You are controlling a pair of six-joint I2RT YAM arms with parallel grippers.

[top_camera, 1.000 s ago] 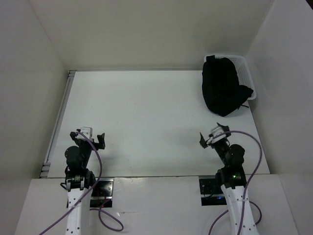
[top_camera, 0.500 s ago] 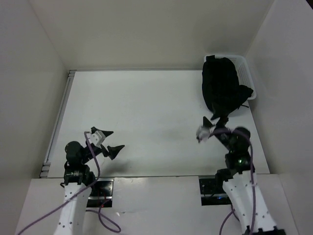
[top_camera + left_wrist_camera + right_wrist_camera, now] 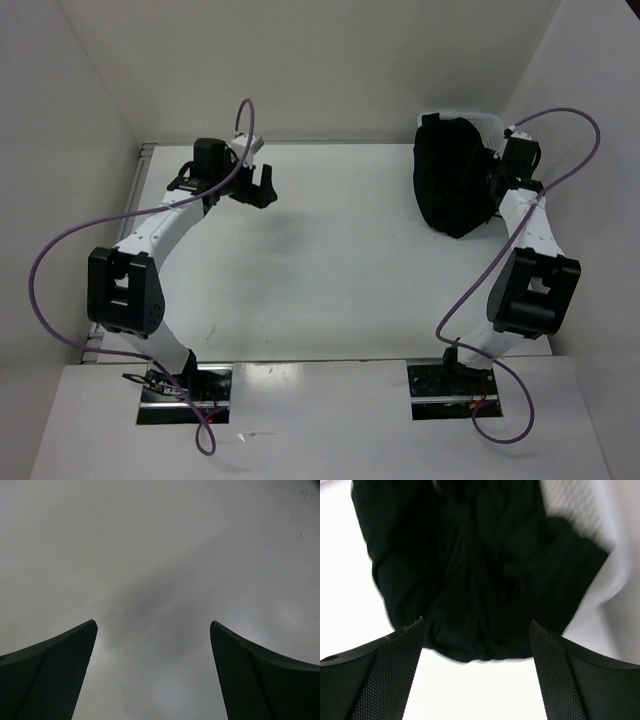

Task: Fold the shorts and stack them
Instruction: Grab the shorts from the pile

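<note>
The shorts (image 3: 452, 190) are plain black all over. The basket (image 3: 497, 125) is white, and so is the tabletop (image 3: 320, 260). The left arm (image 3: 165, 215) and right arm (image 3: 530, 225) are white with black joints; their cables (image 3: 33, 272) are purple. The fingers (image 3: 50, 675) of the left hand (image 3: 153, 625) are black, finely dotted.

I work in a robotics lab test cell. A white table (image 3: 330, 270) is boxed in by plain white walls (image 3: 300, 70) at 9, 12 and 3 o'clock. Metal mounting plates (image 3: 210, 385) sit at 6 o'clock. Purple cables (image 3: 33, 275) loop off my arms (image 3: 150, 225), and an aluminium rail (image 3: 122, 235) runs along the 9 o'clock edge.
</note>
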